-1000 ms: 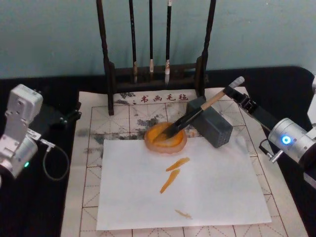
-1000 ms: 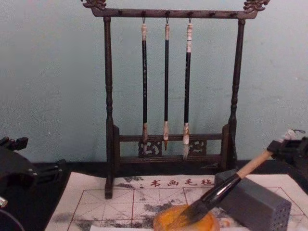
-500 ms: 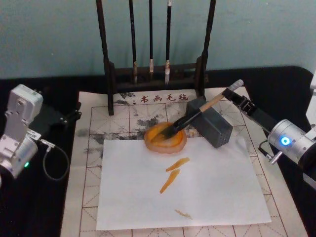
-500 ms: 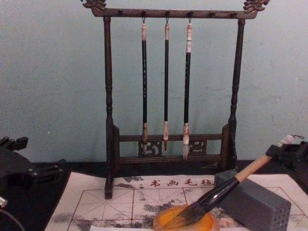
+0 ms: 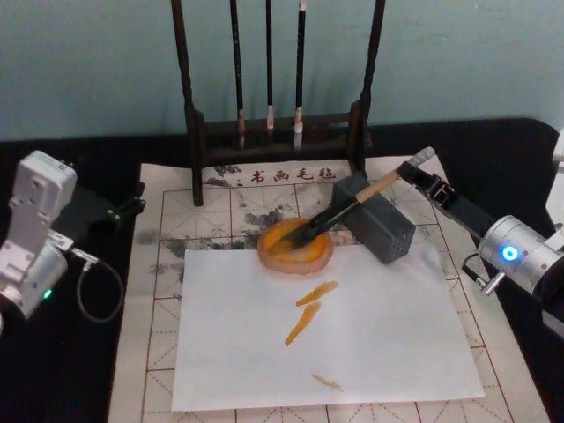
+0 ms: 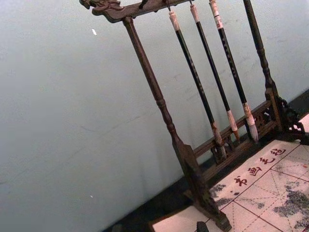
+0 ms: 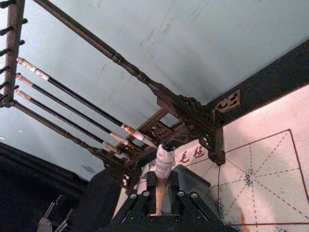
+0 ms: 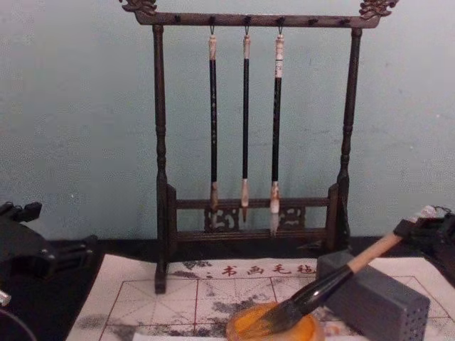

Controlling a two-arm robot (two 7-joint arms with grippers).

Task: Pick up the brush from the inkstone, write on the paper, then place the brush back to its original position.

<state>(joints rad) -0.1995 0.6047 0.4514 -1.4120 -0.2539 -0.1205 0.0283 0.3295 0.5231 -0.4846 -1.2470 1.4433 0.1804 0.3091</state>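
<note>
The brush [image 5: 348, 208] lies slanted, its dark bristles in the round orange inkstone [image 5: 295, 248] and its handle across a grey block [image 5: 377, 220]. My right gripper [image 5: 412, 169] is shut on the pale upper handle, just below the whitish end cap [image 7: 163, 162], whose sides the fingers [image 7: 151, 192] flank. From the chest, the brush [image 8: 334, 279] slopes down from the right gripper [image 8: 421, 227] into the inkstone [image 8: 274, 328]. The paper [image 5: 163, 291] with red grid lines carries a plain white sheet [image 5: 379, 339] bearing three orange strokes. Parked at the far left, my left gripper [image 5: 132, 198] is open.
A dark wooden rack [image 5: 192, 115] with three thin hanging brushes [image 8: 245, 128] stands at the back edge of the paper, in front of a pale wall. Black table surface [image 5: 88, 370] flanks the paper on both sides.
My right gripper has sunk slightly, bringing the brush's capped end down, so the handle now lies lower on the grey block. The bristles stay in the inkstone. The left arm is still.
</note>
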